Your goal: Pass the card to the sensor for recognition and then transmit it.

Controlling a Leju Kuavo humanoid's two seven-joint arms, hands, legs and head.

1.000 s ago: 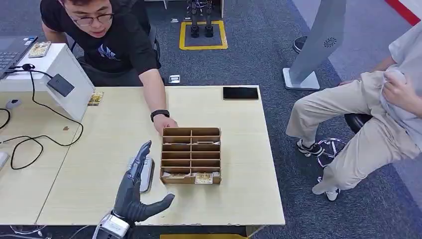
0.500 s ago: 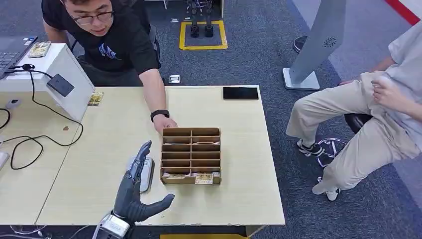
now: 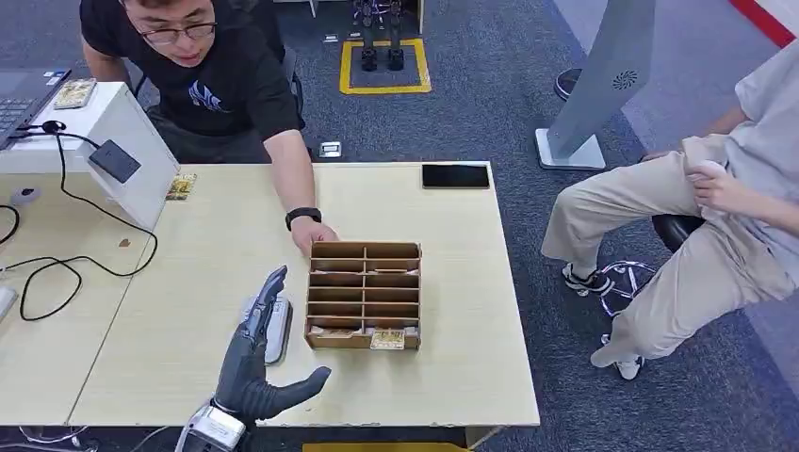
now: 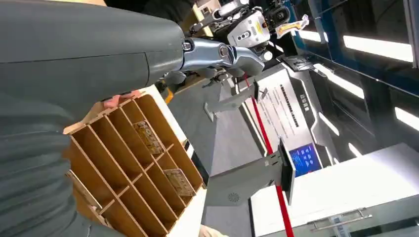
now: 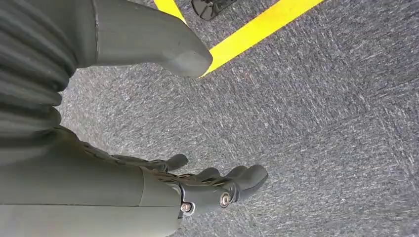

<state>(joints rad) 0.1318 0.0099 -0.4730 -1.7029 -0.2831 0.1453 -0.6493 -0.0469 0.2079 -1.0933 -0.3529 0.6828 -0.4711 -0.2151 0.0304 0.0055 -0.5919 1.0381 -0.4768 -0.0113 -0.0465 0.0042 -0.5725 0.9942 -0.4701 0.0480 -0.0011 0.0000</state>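
1. one pale desk (image 3: 452, 377) carries a brown card rack (image 3: 364, 294) near its front edge.
2. a person's hand (image 3: 312, 234) touches the rack's back left corner.
3. left hand (image 3: 256, 363) spread, holding nothing, beside the rack.
4. right hand (image 5: 148, 163) hangs spread over carpet.
5. card (image 3: 386, 338) sits in the rack's front row.

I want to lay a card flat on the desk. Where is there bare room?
Bare tabletop lies right of the cardboard organizer, and between it and the black phone. It is crowded left of the organizer, where the left hand hovers over a grey device, and at its far corner, where a person's hand rests.
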